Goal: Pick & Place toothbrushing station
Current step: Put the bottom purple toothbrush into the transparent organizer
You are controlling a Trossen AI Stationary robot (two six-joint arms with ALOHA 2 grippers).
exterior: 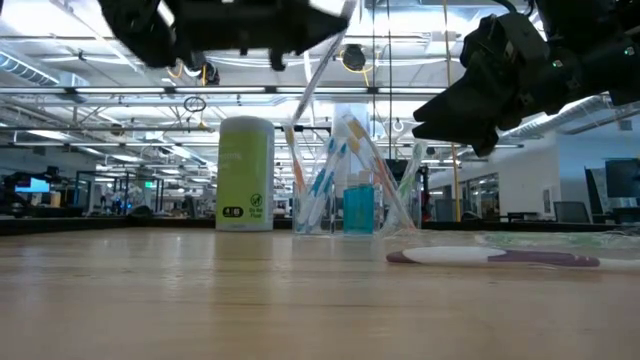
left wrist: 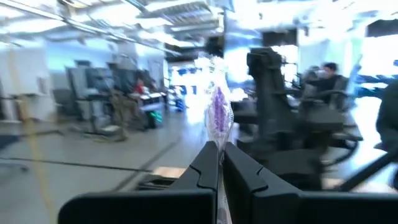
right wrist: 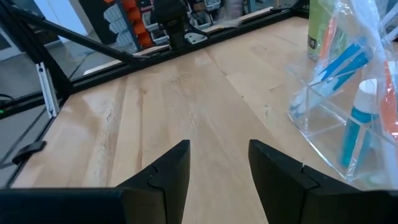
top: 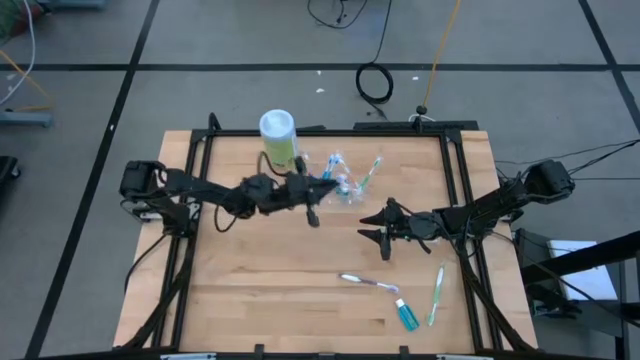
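Observation:
A clear plastic cup [top: 345, 180] stands at the table's far middle, next to a green canister [top: 277, 135]. The cup holds toothbrushes and a blue tube [exterior: 357, 208]. My left gripper [top: 322, 187] hovers beside the cup, shut on a toothbrush with a purple head [left wrist: 217, 109]. My right gripper [top: 378, 228] hangs open over bare wood, near and right of the cup [right wrist: 348, 112]. A purple toothbrush [top: 368, 283], a blue white-capped tube [top: 407, 315] and a green toothbrush [top: 437, 295] lie flat near the front right. My left gripper pinches the toothbrush's handle [left wrist: 219, 142] between its two fingers. The purple head sticks out past the fingertips and upward. The brush is lifted clear of the table and slants across the low view [exterior: 318, 65], above the cup.
The green canister with a white lid stands just left of the cup. A black frame rail [top: 330, 130] runs along the table's far edge and down both sides. Bare wood lies at the table's left and middle.

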